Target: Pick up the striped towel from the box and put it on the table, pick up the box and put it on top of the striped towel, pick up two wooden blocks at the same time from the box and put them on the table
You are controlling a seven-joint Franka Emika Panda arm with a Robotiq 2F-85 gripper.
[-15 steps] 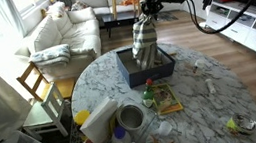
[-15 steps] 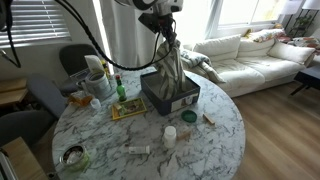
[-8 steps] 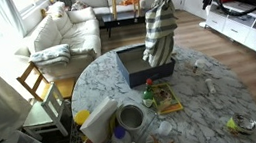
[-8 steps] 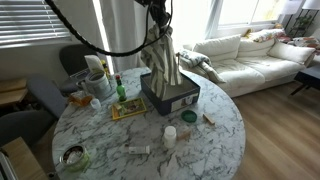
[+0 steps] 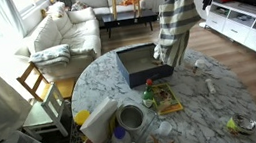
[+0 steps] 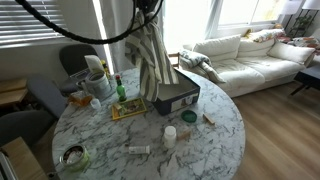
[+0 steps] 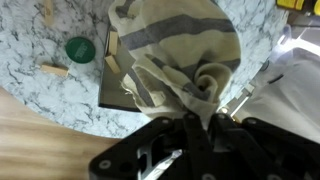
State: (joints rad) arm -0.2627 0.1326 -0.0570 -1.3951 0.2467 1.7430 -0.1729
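Up high, the tool (image 7: 200,118) is clamped on the bunched top of the striped towel (image 5: 174,25), which hangs straight down over the box (image 5: 140,70) on the tabletop (image 5: 219,104).

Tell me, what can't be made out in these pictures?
- Wrist view: the striped towel covers most of the box; its contents are partly hidden.
- Wrist view: the gripper has its fingertips buried in towel folds.
- Both exterior views: the top edge cuts off most of the gripper.
- Some of the small clutter on the table: too small to identify.
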